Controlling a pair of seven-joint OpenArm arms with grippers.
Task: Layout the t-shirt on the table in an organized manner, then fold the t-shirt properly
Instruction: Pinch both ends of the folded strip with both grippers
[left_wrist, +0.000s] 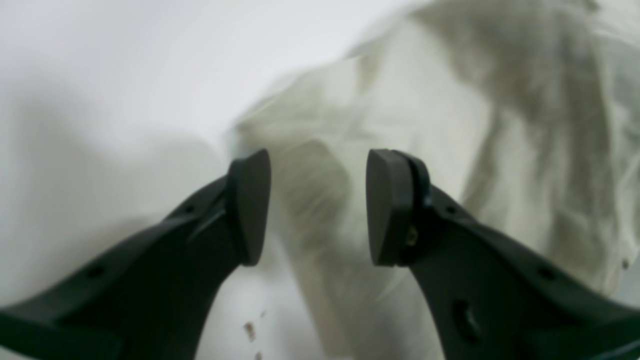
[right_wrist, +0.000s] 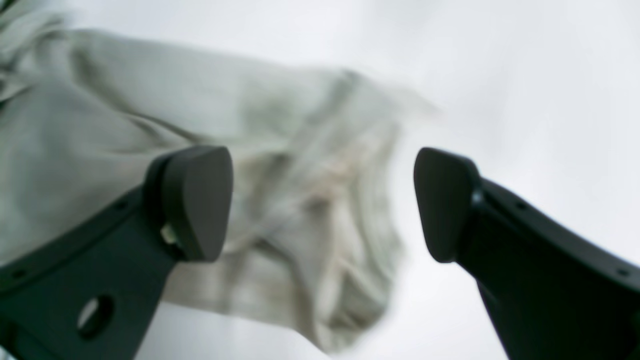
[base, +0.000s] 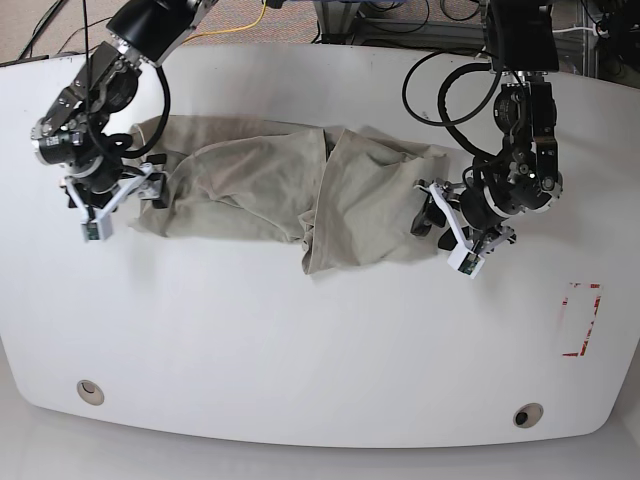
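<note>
Beside t-shirt (base: 300, 195): red tape outline (base: 582, 319).

Both wrist views motion-blurred; t-shirt (left_wrist: 450, 125) folds smeared, cut off at frame edges; collar not discernible.

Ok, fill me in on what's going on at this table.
A two-armed robot is working on a pale t-shirt that lies stretched but rumpled across the white table, not yet flat or folded. The right tool is open at one end of the shirt, and the left tool is open at the other end, with cloth showing between its fingers. Neither has clamped the fabric; both wrist views are blurred.
</note>
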